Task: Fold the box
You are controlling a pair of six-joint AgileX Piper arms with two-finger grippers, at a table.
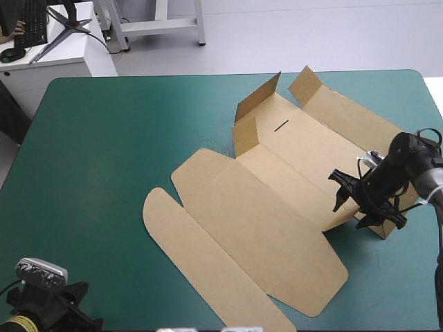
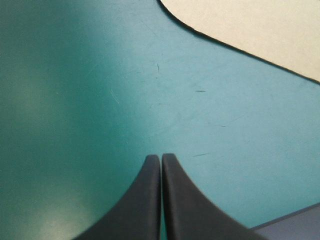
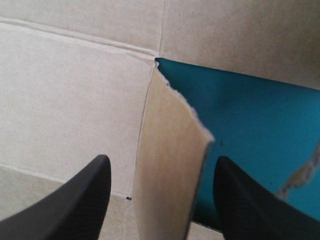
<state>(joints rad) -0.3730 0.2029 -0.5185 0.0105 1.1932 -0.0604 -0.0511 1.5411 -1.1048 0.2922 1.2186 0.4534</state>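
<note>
The brown box lies mostly flat at the table's middle and right, with a long rounded flap toward the front edge. At its far end two short flaps and a side wall stand raised. My right gripper is open at the box's right side, astride a raised flap that stands edge-on between the black fingers; the box's flat panel lies beyond. My left gripper sits at the table's near-left corner, shut over bare cover, with the box's rounded flap ahead of it.
The teal-green cover shows bare across the table's left half. The rounded flap's tip reaches close to the front edge. The box's right end lies near the table's right edge.
</note>
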